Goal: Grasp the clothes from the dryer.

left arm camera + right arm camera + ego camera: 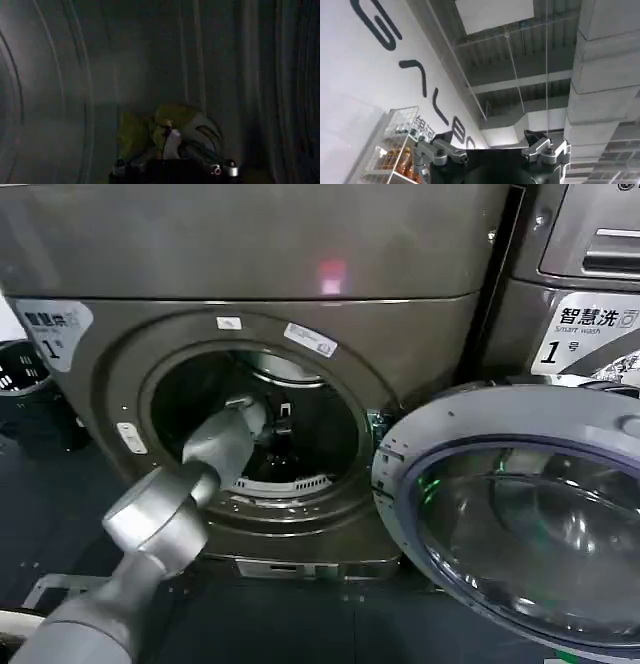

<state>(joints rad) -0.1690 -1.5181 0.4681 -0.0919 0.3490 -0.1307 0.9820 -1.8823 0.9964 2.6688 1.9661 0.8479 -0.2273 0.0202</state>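
My left gripper [172,162] is deep inside the dryer [420,344], clenched on the clothes [170,131] bunched at its tips. Risk: the grip looks shallow, so fabric may slip or snag on the drum rim during withdrawal. Right gripper [492,152] parked, released.

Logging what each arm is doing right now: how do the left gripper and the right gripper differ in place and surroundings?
The left gripper is reached deep inside the dryer, while the right gripper is outside it, pointing up toward the ceiling. The left gripper sits right at the clothes; the right gripper has nothing near it. Both show dark bodies with metal finger mounts.
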